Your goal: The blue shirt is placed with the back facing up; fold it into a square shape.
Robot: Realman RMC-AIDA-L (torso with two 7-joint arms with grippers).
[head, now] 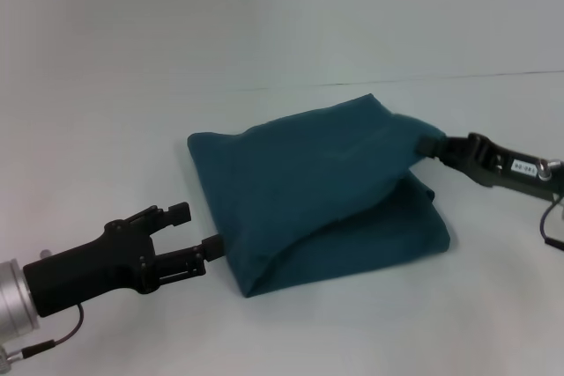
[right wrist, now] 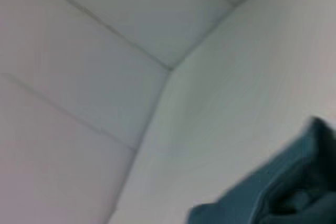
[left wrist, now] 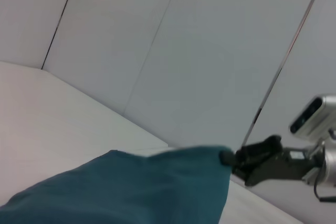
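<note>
Filling the view, pale panelled walls [left wrist: 173, 51] meet a white table [head: 132, 85] (plain, matte). Blue shirt [head: 317, 191] lies folded mid-table, right edge lifted. Right gripper [head: 429, 144] is clamped on that raised edge. Left gripper [head: 198, 239] hovers at the shirt's left edge, fingers spread wide, lower finger above the cloth.

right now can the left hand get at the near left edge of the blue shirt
Probably yes. The left hand hovers open above the white table right at the blue shirt, its lower finger above the near left edge, with nothing between them. The right hand holds the far right corner raised, well clear of that side.
</note>
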